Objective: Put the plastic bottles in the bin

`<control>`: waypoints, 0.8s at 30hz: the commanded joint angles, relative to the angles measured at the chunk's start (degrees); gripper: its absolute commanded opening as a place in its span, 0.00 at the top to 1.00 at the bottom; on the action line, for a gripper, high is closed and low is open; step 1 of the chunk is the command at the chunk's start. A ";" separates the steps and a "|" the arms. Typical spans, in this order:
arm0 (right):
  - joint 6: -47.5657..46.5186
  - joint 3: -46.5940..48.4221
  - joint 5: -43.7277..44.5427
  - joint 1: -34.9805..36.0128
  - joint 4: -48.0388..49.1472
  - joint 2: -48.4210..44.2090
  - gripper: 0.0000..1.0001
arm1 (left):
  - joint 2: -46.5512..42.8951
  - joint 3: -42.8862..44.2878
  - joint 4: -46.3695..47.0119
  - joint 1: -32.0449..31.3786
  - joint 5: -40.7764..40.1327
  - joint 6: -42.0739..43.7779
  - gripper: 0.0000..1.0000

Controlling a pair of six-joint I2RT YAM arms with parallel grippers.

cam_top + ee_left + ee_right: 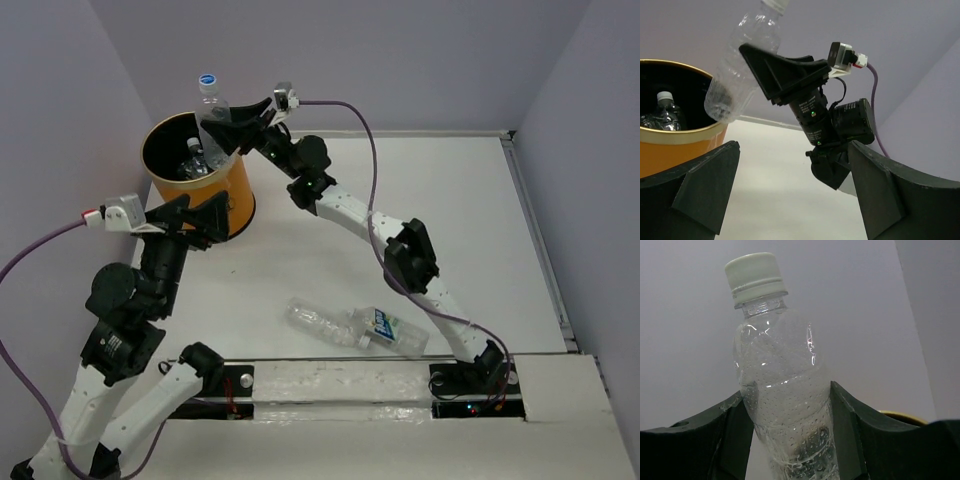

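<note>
Just above the bin point(238, 196) rim, right claw point(224, 127) grips a bottle point(211, 104).

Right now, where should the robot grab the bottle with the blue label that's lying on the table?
Around the middle of the labelled bottle, coming down from above. It lies on its side on the table, so its round body offers two free sides to pinch across. Avoid the end where another clear bottle lies close.
</note>
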 commanded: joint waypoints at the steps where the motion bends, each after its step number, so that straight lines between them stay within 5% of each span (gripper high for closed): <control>1: -7.08 -16.77 -5.33 -0.33 6.40 -15.65 0.60 | 7.30 9.02 3.47 -0.08 -0.19 -2.18 0.01; 6: -14.98 -38.99 -6.64 -0.33 7.21 -32.71 0.60 | 15.81 19.56 3.04 -0.08 2.89 -3.07 0.01; 13: -17.90 -56.42 -8.49 -0.33 7.38 -45.73 0.64 | 26.20 28.37 -3.46 -0.17 0.35 -4.12 0.01; 24: -18.08 -63.74 -9.20 -0.33 6.15 -49.69 0.64 | 28.49 28.74 -0.75 -0.08 12.02 -5.79 0.03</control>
